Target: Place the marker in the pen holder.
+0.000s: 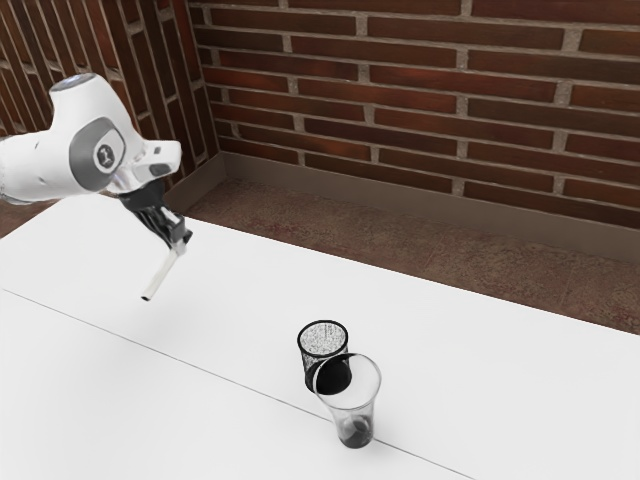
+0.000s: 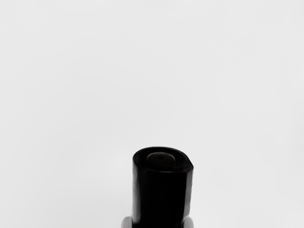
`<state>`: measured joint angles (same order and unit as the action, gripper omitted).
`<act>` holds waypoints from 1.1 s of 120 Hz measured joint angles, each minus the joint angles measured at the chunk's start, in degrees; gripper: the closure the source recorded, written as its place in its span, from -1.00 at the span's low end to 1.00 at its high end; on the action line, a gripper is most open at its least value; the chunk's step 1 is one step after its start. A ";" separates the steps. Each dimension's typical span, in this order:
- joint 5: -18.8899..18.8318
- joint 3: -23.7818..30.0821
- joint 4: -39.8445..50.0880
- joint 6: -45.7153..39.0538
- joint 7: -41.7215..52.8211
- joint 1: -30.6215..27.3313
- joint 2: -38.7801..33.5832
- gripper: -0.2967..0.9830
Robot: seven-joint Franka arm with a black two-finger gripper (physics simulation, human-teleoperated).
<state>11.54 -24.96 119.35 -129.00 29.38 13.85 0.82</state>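
Observation:
In the exterior view my gripper (image 1: 180,241) is shut on the marker (image 1: 161,274), a white stick with a dark tip, held above the table on the exterior view's left. The marker slants, its dark tip lower and toward the exterior view's left. In the wrist view the black end of the marker (image 2: 161,194) stands between two pale fingertips (image 2: 188,222). The pen holder (image 1: 311,362), a black mesh cup, stands upright on the table in the exterior view, well apart from the gripper and partly behind a clear cup.
The clear flared cup (image 1: 352,402) with a dark base stands upright right in front of the pen holder, overlapping it in the exterior view. The white table (image 1: 230,310) extends around them, with a brick wall (image 1: 400,90) beyond its far edge.

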 joint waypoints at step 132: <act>30.57 -0.15 1.72 -15.62 22.72 10.31 1.96 0.65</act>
<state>42.10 -25.11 121.07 -144.63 52.10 24.16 2.78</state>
